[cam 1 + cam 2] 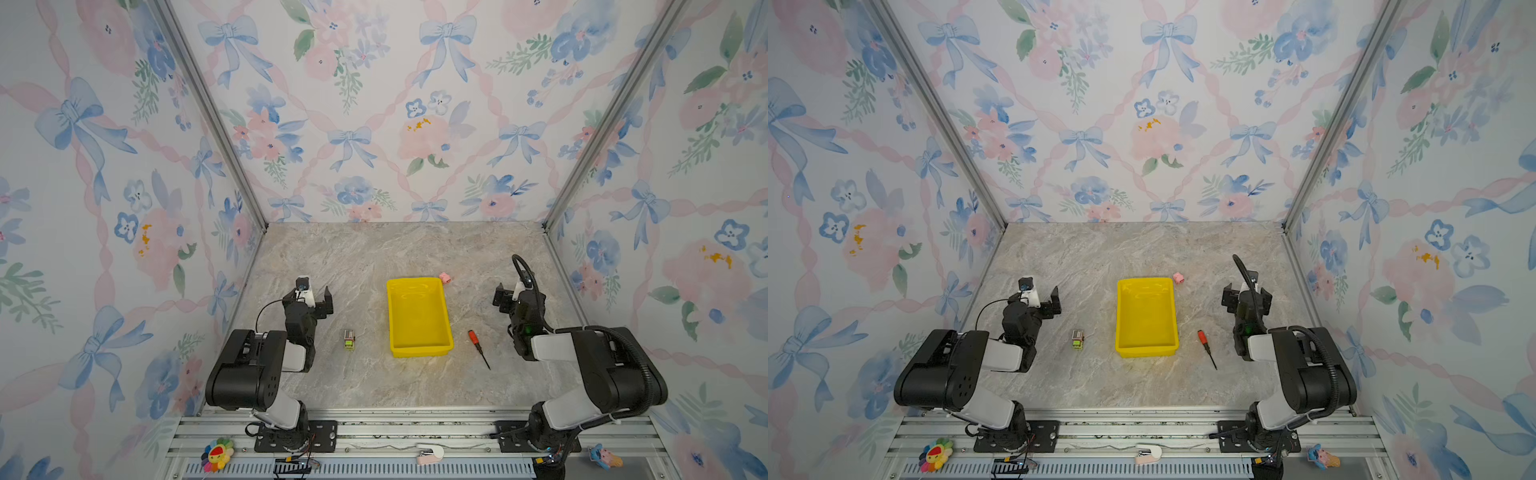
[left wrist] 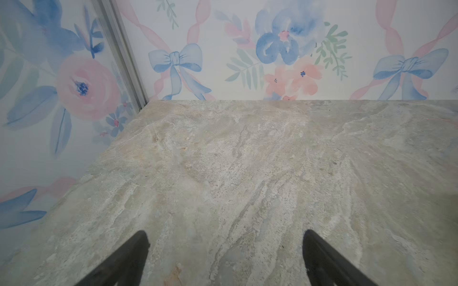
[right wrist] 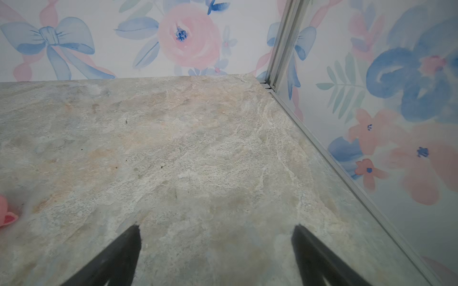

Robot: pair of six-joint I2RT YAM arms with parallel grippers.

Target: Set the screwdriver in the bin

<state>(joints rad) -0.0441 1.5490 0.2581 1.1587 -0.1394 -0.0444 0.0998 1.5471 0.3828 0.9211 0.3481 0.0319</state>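
Observation:
The screwdriver (image 1: 478,347) (image 1: 1206,348), with a red-orange handle and a thin dark shaft, lies flat on the marble tabletop just right of the bin. The yellow bin (image 1: 417,316) (image 1: 1145,316) stands in the middle with nothing in it. My right gripper (image 1: 517,293) (image 1: 1246,296) (image 3: 216,226) hovers open, behind and to the right of the screwdriver, over bare table. On the left side my left gripper (image 1: 308,296) (image 1: 1036,297) (image 2: 225,232) is also open and holds nothing. Neither wrist view shows the screwdriver or the bin.
A small green-and-grey boxy item (image 1: 349,340) (image 1: 1077,338) lies left of the bin. A small pink item (image 1: 444,277) (image 1: 1178,277) (image 3: 6,213) sits by the bin's far right corner. Wallpapered walls enclose three sides. A metal rail (image 1: 415,432) runs along the front.

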